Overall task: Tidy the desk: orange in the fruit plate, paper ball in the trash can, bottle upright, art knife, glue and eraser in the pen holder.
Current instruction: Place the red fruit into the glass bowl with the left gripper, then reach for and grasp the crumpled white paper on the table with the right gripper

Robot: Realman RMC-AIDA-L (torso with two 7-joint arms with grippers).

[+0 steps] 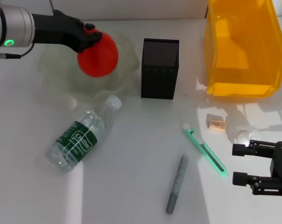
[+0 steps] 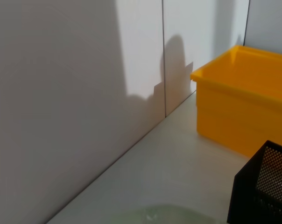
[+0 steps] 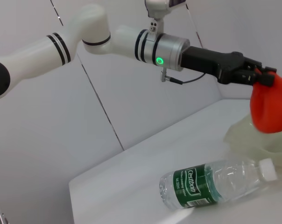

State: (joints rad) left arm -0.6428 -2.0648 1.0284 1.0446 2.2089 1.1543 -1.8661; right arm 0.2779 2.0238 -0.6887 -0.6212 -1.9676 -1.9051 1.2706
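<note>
My left gripper is shut on the orange and holds it over the translucent fruit plate; the right wrist view shows the orange just above the plate. The water bottle lies on its side in front of the plate. The black mesh pen holder stands at the centre back. The green art knife, grey glue stick and eraser lie on the desk. A white paper ball lies by the eraser. My right gripper is open, just right of the knife.
The yellow trash bin stands at the back right, next to the pen holder. The left wrist view shows the bin, the pen holder's corner and the back wall. The bottle also shows in the right wrist view.
</note>
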